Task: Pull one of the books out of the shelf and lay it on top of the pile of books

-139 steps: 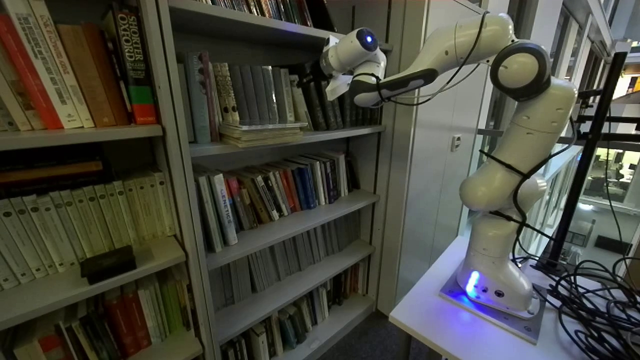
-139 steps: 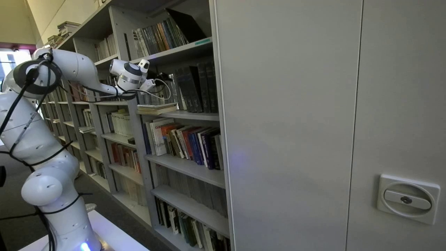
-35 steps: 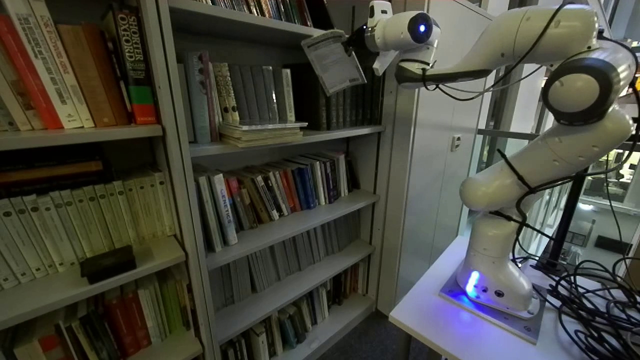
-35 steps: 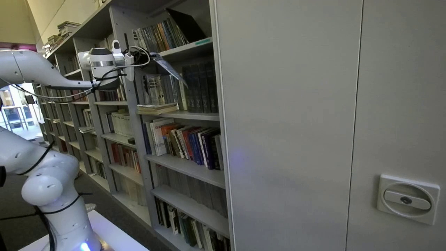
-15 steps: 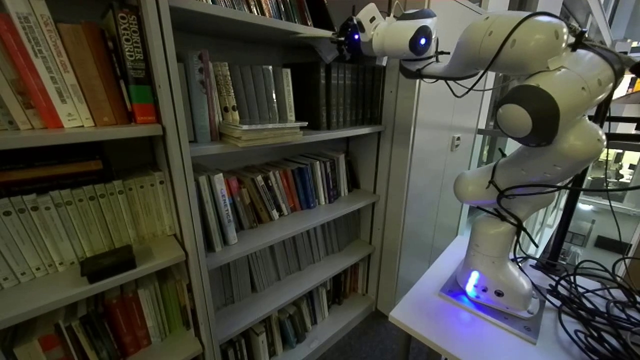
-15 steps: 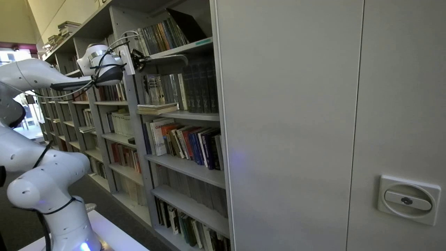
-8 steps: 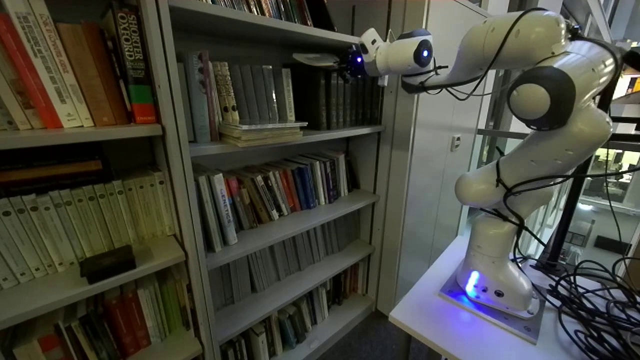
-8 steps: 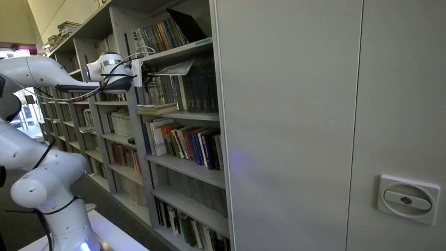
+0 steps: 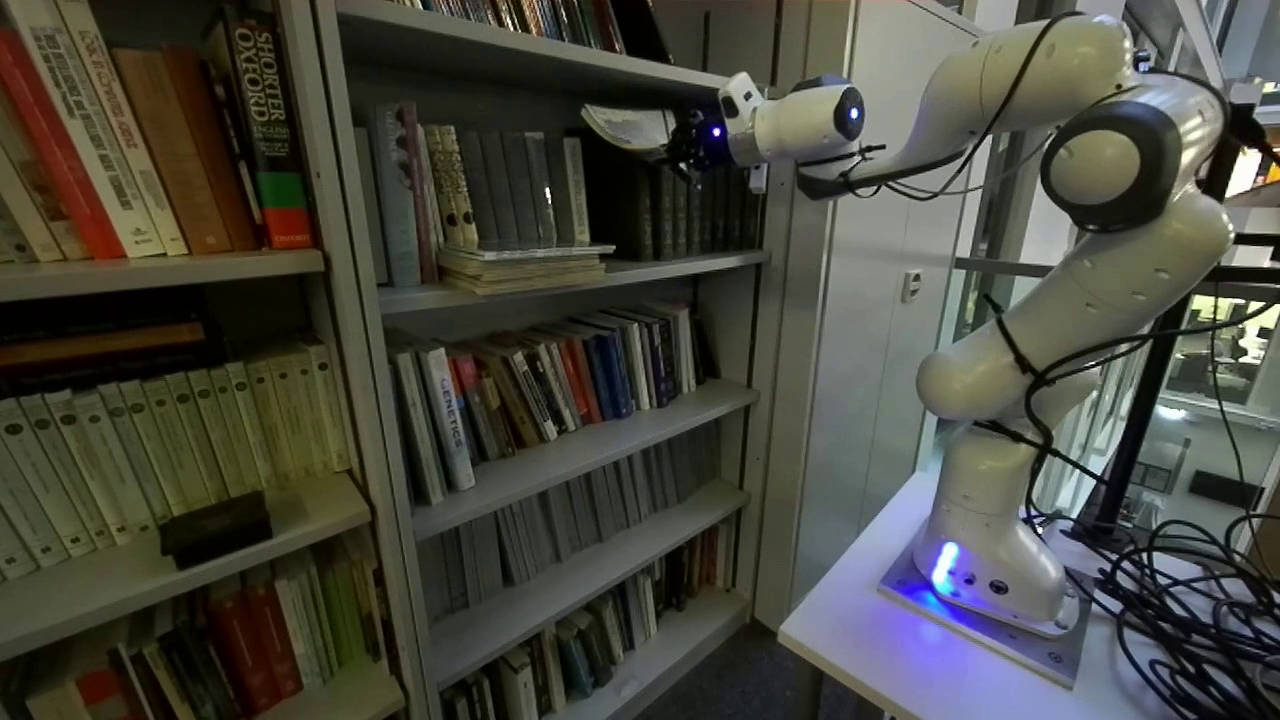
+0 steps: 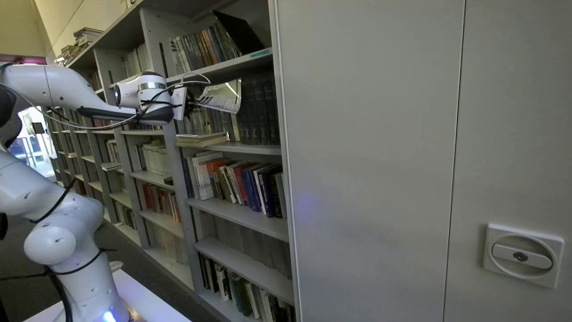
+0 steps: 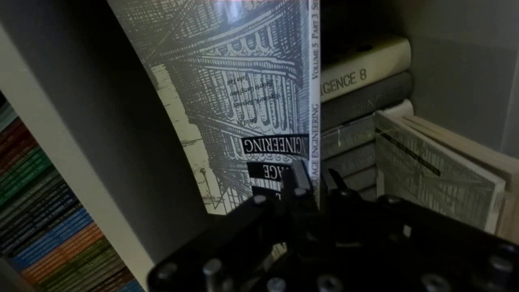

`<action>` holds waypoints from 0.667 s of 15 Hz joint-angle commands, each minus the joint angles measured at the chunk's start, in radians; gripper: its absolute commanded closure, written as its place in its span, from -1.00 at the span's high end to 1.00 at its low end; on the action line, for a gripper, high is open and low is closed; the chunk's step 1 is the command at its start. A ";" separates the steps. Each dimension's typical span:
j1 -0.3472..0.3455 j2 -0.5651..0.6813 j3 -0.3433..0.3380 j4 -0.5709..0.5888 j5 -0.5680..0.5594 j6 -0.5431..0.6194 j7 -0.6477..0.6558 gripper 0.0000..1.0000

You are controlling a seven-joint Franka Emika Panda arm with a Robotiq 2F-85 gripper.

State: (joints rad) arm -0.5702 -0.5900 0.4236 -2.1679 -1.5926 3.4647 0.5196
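Currently, one thin book (image 11: 239, 93) is gripped by the black gripper (image 11: 317, 182), its spine pinched between the jaws; a line drawing of columns and arches is printed on the cover, and "Volume 5 Part 3" can be read along the spine; in both exterior views the book is held tilted and bowed, higher than a flat pile of books (image 9: 522, 270) and apart from it; whether it is inside the tall grey shelf (image 9: 600, 440) or in front cannot be told. On one level of that shelf, the pile is stacked at the front edge; behind it grey-spined volumes (image 9: 505, 190) are stood upright, and beside those dark volumes (image 9: 685, 215) are ranged; on the level below, mixed books (image 9: 608, 370) with red, blue and white spines are lined up; under them, grey volumes (image 9: 600, 505) are packed. In the neighbouring bookcase (image 9: 150, 275), red, white and brown books (image 9: 145, 150) are shelved above a row of pale matching volumes (image 9: 170, 450); a black object (image 9: 217, 528) is laid before these.
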 commanded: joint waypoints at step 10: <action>0.312 0.087 -0.088 0.055 -0.044 -0.002 0.185 -0.96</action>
State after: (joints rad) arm -0.2952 -0.5275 0.3598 -2.1640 -1.5990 3.4630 0.6692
